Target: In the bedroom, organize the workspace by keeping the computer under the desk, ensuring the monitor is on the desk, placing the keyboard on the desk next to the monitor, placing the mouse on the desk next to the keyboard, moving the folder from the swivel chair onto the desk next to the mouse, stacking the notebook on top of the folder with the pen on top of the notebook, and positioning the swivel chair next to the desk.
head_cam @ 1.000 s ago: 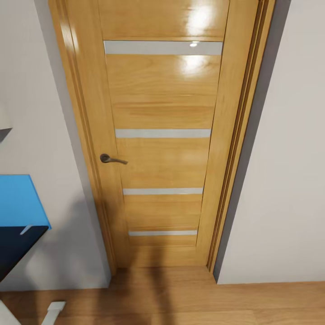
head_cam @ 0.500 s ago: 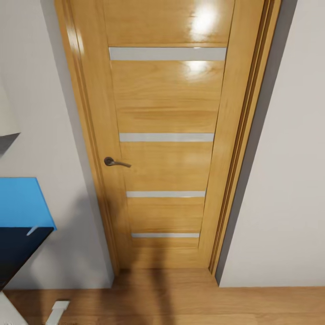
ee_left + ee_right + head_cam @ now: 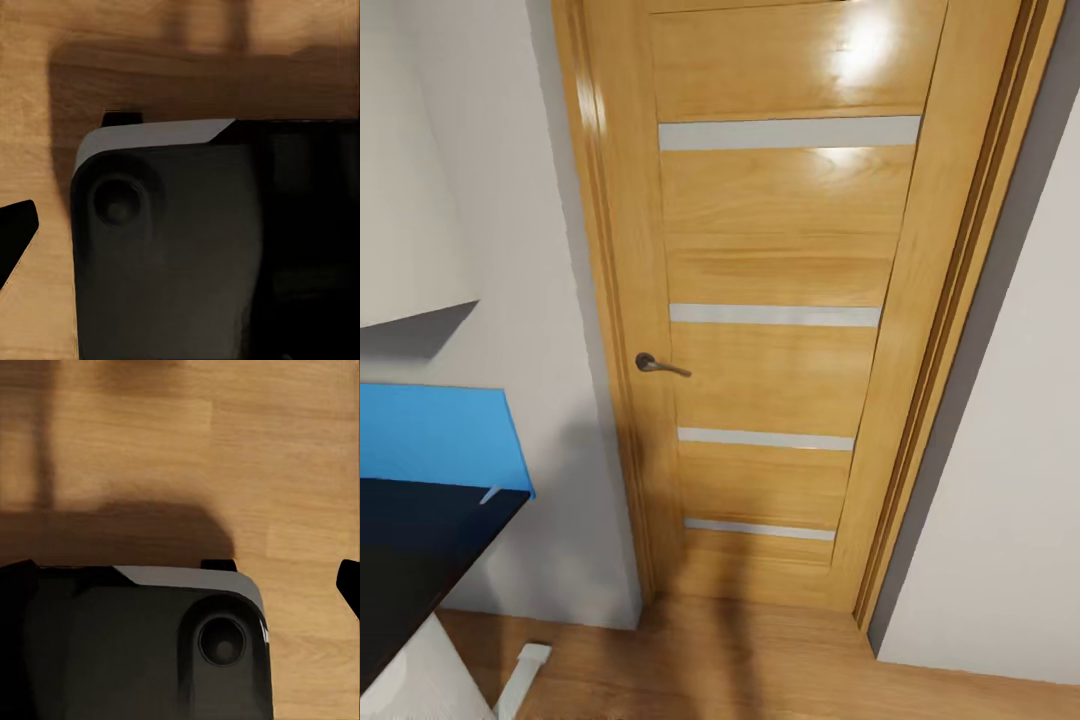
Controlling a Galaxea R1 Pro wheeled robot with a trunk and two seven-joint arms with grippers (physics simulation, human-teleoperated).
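1. An oak door (image 3: 780, 300) with four pale horizontal glass strips stands closed in the bedroom's pale grey wall (image 3: 1000, 480), seen from the head camera; a dark metal lever handle (image 3: 658, 365) sits on the door's left side, and bright ceiling light glares off its upper panel
2. The corner of the desk (image 3: 420, 550) juts in at lower left of the head view: a glossy black top backed by a bright blue panel (image 3: 440, 440), with one white leg (image 3: 525, 675) reaching down to the oak plank floor (image 3: 780, 670)
3. A sloped pale surface (image 3: 410, 200) hangs above the desk corner, casting a grey shadow on the wall beneath it
4. A soft dark shadow falls across the lower part of the door and the floor in front of it
5. Both wrist cameras look down on oak planks and the dark grey body of the robot's base (image 3: 187, 255), which has a pale rim and a round recess near one corner
6. A black tip (image 3: 15, 232) edges into the left wrist view and another (image 3: 349, 581) into the right wrist view; whether the fingers of either gripper are apart or together cannot be told
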